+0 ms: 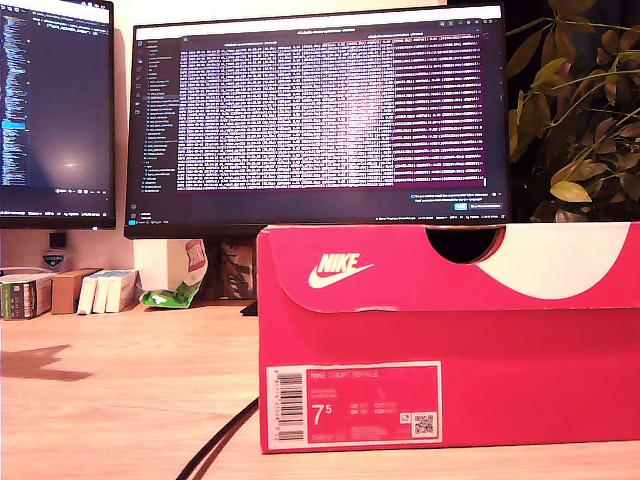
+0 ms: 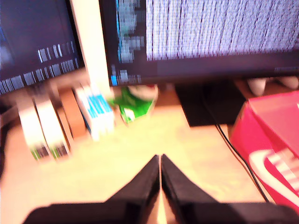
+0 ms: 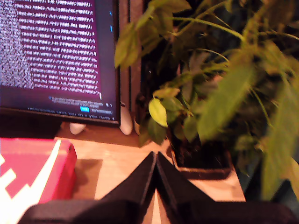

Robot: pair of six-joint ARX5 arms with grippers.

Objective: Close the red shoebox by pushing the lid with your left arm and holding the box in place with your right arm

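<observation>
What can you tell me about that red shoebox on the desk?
The red shoebox looks like glossy cardboard, with a white Nike swoosh and wordmark on its lid flap, a white curved patch toward the exterior view's right, and a white size label reading 7.5 with a barcode. A half-round cutout notches the lid's top edge. The lid appears down. It stands upright on the wooden desk. Neither gripper touches it.

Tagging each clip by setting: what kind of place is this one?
Most likely an office or home desk used for computer work: two monitors showing code or logs, a wooden desk with small boxes, and a potted plant beside the shoebox.
</observation>
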